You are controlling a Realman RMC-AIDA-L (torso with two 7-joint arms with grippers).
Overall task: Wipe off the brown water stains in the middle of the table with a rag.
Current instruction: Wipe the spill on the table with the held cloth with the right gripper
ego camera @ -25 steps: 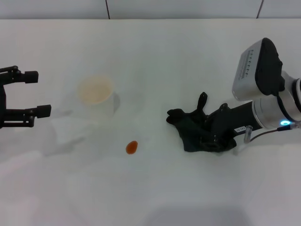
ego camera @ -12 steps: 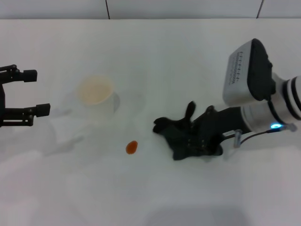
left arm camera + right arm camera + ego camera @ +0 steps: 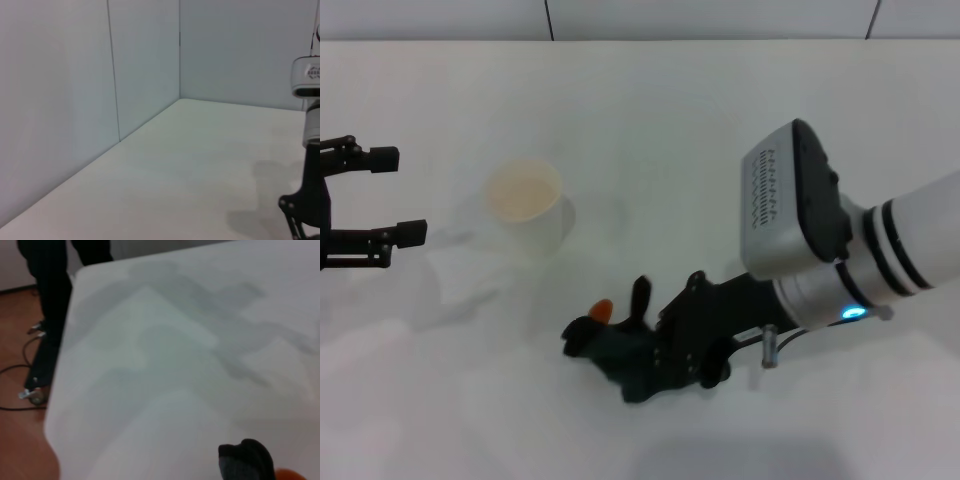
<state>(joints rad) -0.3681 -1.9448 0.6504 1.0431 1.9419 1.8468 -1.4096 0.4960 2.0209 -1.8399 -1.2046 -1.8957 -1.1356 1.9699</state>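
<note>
White smooth tabletop [image 3: 720, 120] fills the head view, with pale wall panels behind it. Near its middle sits the small orange-brown oval stain [image 3: 601, 309], now half covered by the soft dark green-black rag [image 3: 615, 352], whose loop tab pokes up just at the stain's three o'clock. My right gripper [image 3: 690, 340] is clamped on the rag, carrying it just above the table from the stain's four o'clock.

I judge the risk is a smear: the bunched cloth could push the liquid along instead of soaking it up, or the edge could ride over it.

At the stain's eleven o'clock, well apart, stands a pale translucent cup [image 3: 527, 210]; a long sweep that way could knock it. My left gripper [image 3: 375, 205] hovers at nine o'clock, fingers apart, idle.
</note>
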